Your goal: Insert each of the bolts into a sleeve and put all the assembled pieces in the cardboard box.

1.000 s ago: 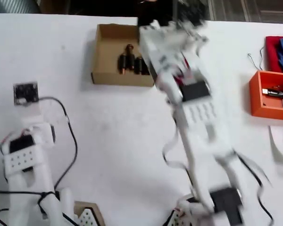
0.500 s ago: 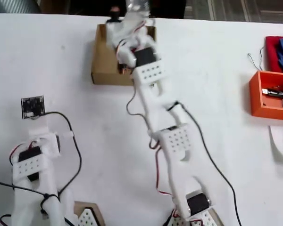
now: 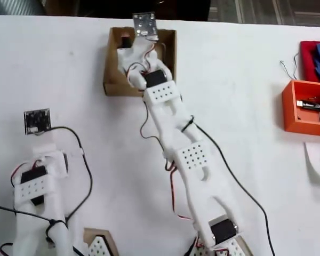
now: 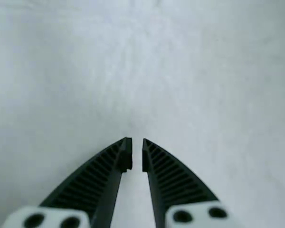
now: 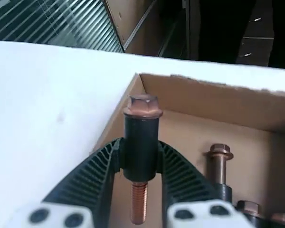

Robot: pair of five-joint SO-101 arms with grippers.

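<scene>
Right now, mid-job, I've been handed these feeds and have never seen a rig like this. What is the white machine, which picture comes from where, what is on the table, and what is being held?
The white machines are two small robot arms at a white table. One picture looks down from a fixed camera above. The other two come from a camera on each arm's wrist, looking along its gripper. From above, the right arm stretches out over the cardboard box, and the left arm sits near its base. The right gripper is clamped on a black sleeve with a copper bolt through it, above the box. More sleeved bolts are inside. The left gripper is shut over bare table, holding nothing. An orange tray stands at the table's edge.
</scene>
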